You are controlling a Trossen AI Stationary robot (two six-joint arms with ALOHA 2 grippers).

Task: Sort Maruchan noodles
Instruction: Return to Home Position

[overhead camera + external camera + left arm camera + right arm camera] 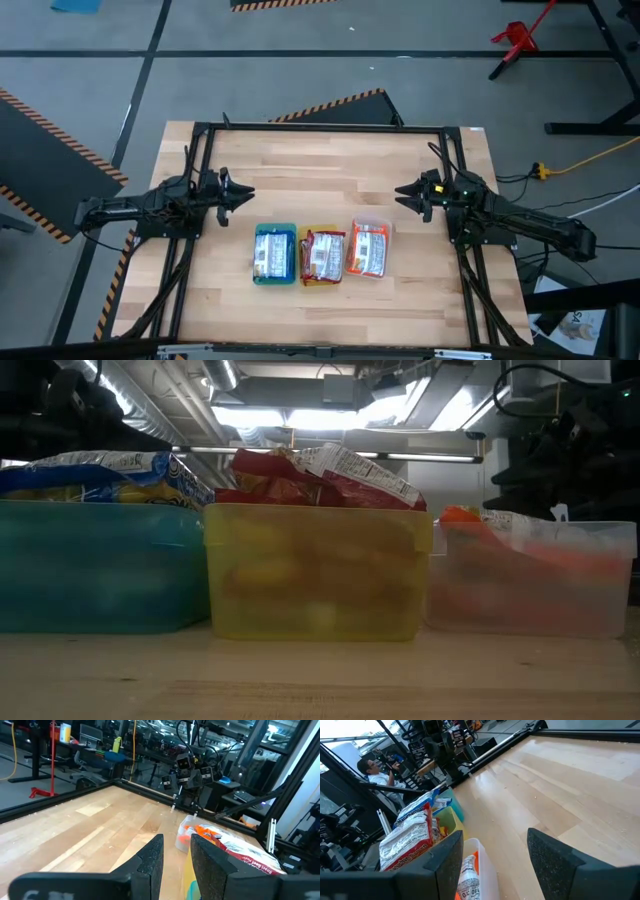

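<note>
Three trays stand side by side near the table's front middle: a teal tray (274,254), a yellow tray (322,257) and a clear tray (369,249). Blue-and-white Maruchan noodles (100,470) lie in the teal one. Red packets (320,475) are heaped in the yellow one, and orange-and-white packets (235,845) lie in the clear one. My left gripper (245,193) hovers level at the table's left, open by a narrow gap (176,840), holding nothing. My right gripper (403,190) hovers at the right, about half open, also holding nothing. Both sit behind the row of trays.
Bare wooden tabletop (320,160) stretches between the grippers and to the far edge. A black frame rail (320,127) runs around the table. In the right wrist view a person (372,770) sits beyond the table's left side.
</note>
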